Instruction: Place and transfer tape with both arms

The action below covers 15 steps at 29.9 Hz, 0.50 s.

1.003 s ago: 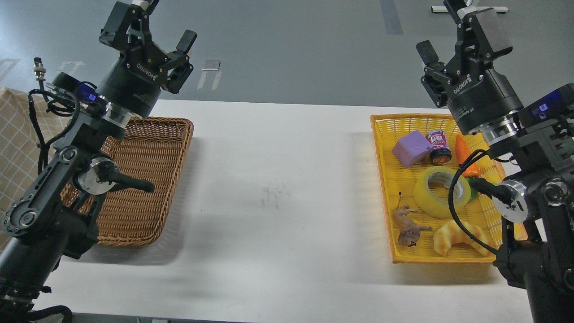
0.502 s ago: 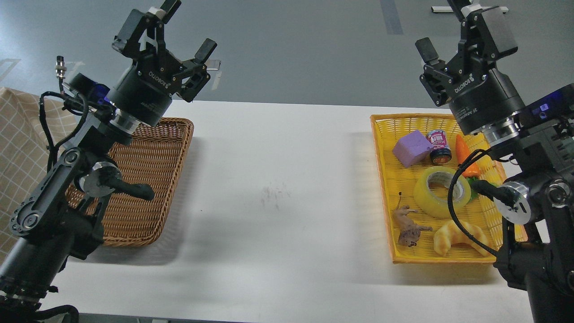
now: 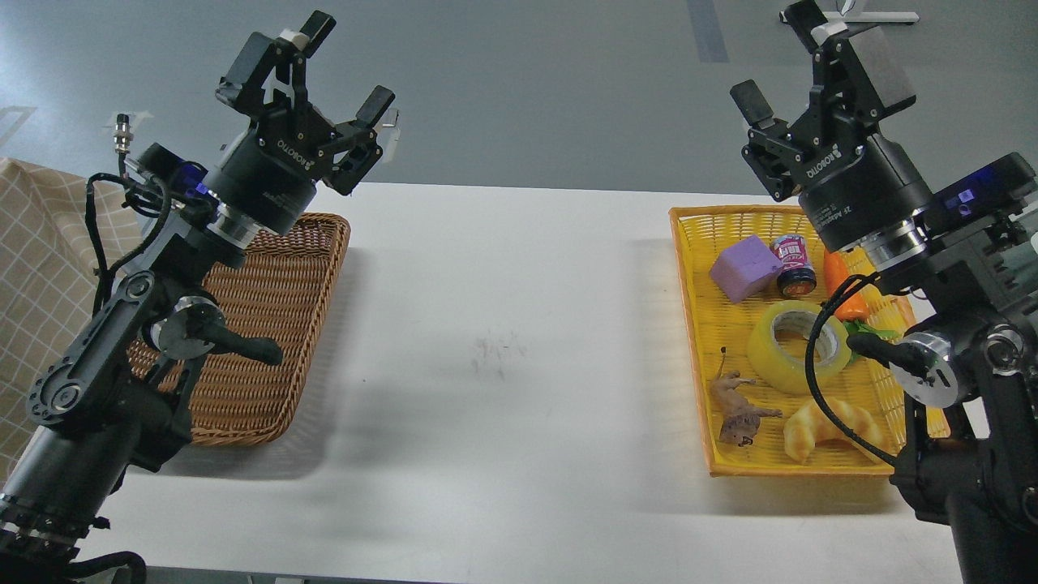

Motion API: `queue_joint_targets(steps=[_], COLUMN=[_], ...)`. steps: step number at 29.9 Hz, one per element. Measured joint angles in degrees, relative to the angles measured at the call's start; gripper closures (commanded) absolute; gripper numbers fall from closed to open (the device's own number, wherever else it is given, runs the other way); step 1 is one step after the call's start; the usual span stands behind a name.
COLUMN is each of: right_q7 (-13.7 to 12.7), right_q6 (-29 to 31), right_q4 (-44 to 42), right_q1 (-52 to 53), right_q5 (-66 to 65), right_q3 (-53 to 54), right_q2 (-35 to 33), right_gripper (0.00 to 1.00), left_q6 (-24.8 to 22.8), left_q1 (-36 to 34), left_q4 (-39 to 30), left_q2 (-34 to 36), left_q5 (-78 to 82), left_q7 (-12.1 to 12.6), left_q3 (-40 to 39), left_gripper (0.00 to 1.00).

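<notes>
The yellow tape roll [image 3: 783,349] lies flat in the yellow basket [image 3: 692,268] at the right, its grey-white core facing up. A black cable of my right arm crosses in front of it. My right gripper [image 3: 782,57] is open and empty, raised high above the far end of the yellow basket, well apart from the tape. My left gripper [image 3: 345,61] is open and empty, raised above the far corner of the brown wicker basket [image 3: 268,324] at the left.
The yellow basket also holds a purple block [image 3: 744,268], a small can [image 3: 795,264], an orange carrot toy [image 3: 843,284], a brown animal figure [image 3: 736,410] and a croissant toy [image 3: 819,428]. The white table [image 3: 503,341] lies between the baskets. A checked cloth [image 3: 32,268] is at far left.
My left gripper has lowered slightly and moved right, away from the left edge. My right gripper has shifted left and slightly down. The tape has not moved.
</notes>
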Motion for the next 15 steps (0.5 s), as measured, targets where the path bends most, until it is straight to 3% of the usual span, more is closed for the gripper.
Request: queue_joint_targets(steps=[15], right_q7=[0.53], right_q6=[1.64], right_q4=[-0.25], right_q1=[-0.08], right_q5=[0.05], right_q3=[0.37], right_q2=[0.00], right_gripper=[0.00], left_q6=[0.00], left_q1=[0.29], left_q4=[0.00], left_q2=[0.08], left_q5=[-0.35], left_q7=[-0.20], left_q3=[-0.16], left_gripper=[0.02])
